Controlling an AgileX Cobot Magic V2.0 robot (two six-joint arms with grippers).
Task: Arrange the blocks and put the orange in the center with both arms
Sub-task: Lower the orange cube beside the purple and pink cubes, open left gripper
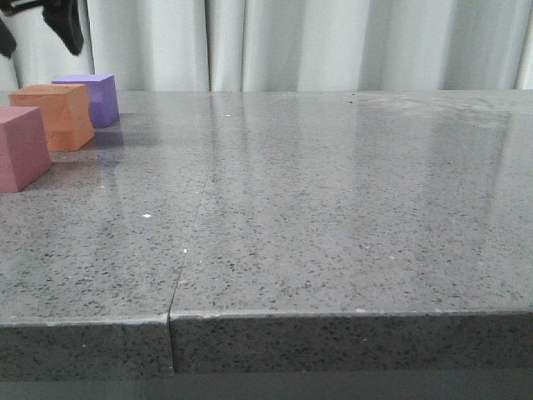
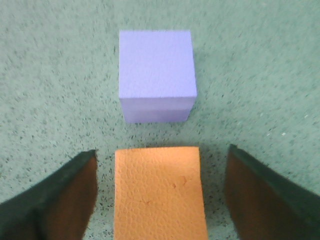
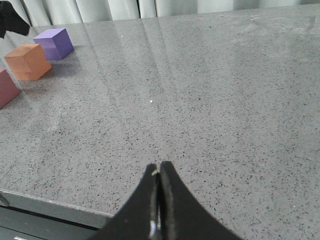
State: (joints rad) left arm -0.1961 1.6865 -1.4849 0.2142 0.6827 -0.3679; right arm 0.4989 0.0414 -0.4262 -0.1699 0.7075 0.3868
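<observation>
Three cubes stand in a row at the table's far left: the pink-red cube (image 1: pixel 21 148) nearest, the orange cube (image 1: pixel 57 115) in the middle, the purple cube (image 1: pixel 93 98) farthest. My left gripper (image 1: pixel 35 37) hangs above the orange cube, open and empty. In the left wrist view the orange cube (image 2: pixel 157 192) lies between the two spread fingers (image 2: pixel 60 200), apart from both, with the purple cube (image 2: pixel 156 75) just beyond. My right gripper (image 3: pixel 159 167) is shut and empty over the table's near edge, far from the cubes (image 3: pixel 27 61). It is out of the front view.
The grey speckled table (image 1: pixel 333 208) has a seam (image 1: pixel 187 242) running from its front edge to the back. White curtains (image 1: pixel 333 42) hang behind the table. The table's front edge (image 3: pixel 50 202) lies just under my right gripper.
</observation>
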